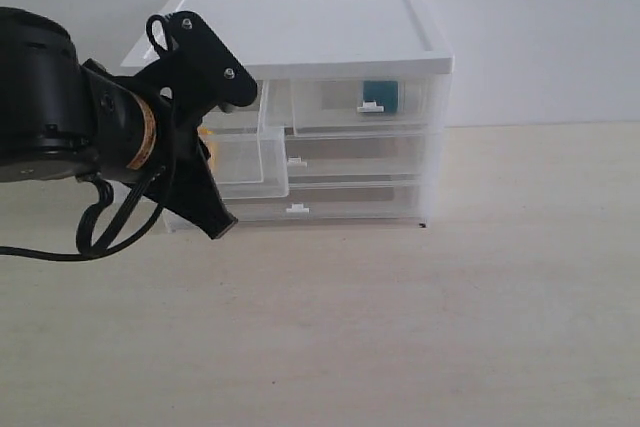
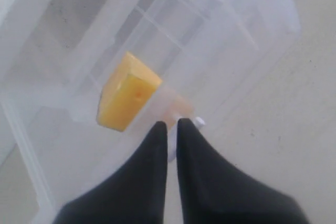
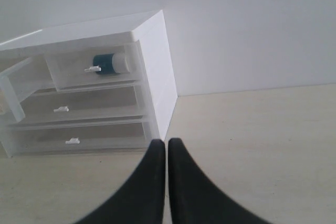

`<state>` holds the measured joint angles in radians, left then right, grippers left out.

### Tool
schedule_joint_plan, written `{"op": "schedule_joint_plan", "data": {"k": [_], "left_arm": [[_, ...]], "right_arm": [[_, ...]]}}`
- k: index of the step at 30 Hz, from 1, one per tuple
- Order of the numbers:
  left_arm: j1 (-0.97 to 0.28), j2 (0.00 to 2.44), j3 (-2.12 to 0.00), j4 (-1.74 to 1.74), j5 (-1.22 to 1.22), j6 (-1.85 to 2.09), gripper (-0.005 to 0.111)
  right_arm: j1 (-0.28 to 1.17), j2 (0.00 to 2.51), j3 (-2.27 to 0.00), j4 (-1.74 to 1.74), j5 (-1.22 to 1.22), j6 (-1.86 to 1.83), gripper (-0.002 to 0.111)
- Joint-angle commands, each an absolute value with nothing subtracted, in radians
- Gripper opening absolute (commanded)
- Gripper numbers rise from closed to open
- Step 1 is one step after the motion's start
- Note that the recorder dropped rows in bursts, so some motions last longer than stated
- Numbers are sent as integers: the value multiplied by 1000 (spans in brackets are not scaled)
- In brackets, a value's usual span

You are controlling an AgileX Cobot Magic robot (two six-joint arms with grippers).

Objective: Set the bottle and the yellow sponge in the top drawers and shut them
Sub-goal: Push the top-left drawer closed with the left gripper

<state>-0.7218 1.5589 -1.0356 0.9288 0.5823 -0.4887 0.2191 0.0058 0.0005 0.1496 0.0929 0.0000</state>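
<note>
In the open drawer (image 2: 58,145), yellow sponge (image 2: 127,94) sits beyond left end effector (image 2: 172,125) (clenched)

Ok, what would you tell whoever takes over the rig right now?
The left pincer is shut and empty, at the front of the pulled-out top left drawer.
The right pincer is shut and empty, clear of the cabinet.
The yellow sponge lies in the top left drawer; the bottle lies in the top right drawer, which looks closed.
Done: both things are in.
To do: push the top left drawer closed.
</note>
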Motion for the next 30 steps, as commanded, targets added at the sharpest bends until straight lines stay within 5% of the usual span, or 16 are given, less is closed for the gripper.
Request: {"op": "schedule_joint_plan", "data": {"k": [1,14,30], "left_arm": [[-719,1563,-1052,1004,533,-512,4],[-719,1669,-1060,1579,627,-951,4],[-682,1783,-1170,1692,685,-1059,4]], "right_arm": [[221,0,0,148,85,0,0],[221,0,0,148,87,-6,0],[221,0,0,148,88,-6,0]]}}
